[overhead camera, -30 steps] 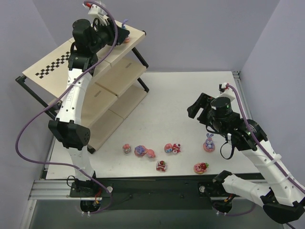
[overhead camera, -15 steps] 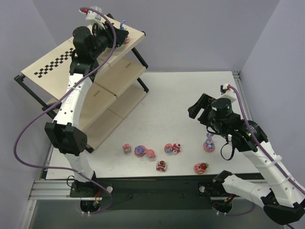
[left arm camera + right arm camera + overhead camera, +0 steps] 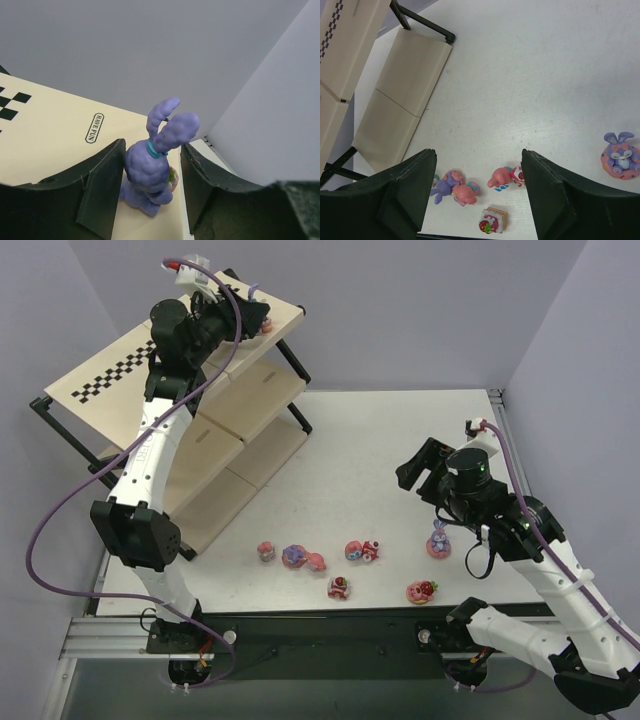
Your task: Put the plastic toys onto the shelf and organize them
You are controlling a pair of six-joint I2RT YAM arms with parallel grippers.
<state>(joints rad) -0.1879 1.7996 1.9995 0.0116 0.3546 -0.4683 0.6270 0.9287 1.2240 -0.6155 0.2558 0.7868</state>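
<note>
Writing: one legible mark only, "HAVE FUN" [image 3: 94, 128] in a black oval outline, printed on the beige top board [image 3: 45, 145] of the shelf [image 3: 265, 390]; a black-and-white checker strip [image 3: 110, 377] runs along that board's left part. Left arm stands stretched up from its base, wrist bent over the top board's far right corner. Left gripper [image 3: 152, 147] has its fingers apart on either side of the purple bunny [image 3: 147, 170], which stands upright on the board; a gap shows at the right finger, while contact at the left finger cannot be told. Loose toys [image 3: 339, 587] lie in a row on the white table [image 3: 360, 450] near its front edge, a bunny on a pink donut base [image 3: 438, 543] furthest right. Right arm is folded at the elbow, with the right gripper [image 3: 477, 155] hanging above the table, its fingers wide apart and nothing between them.
</note>
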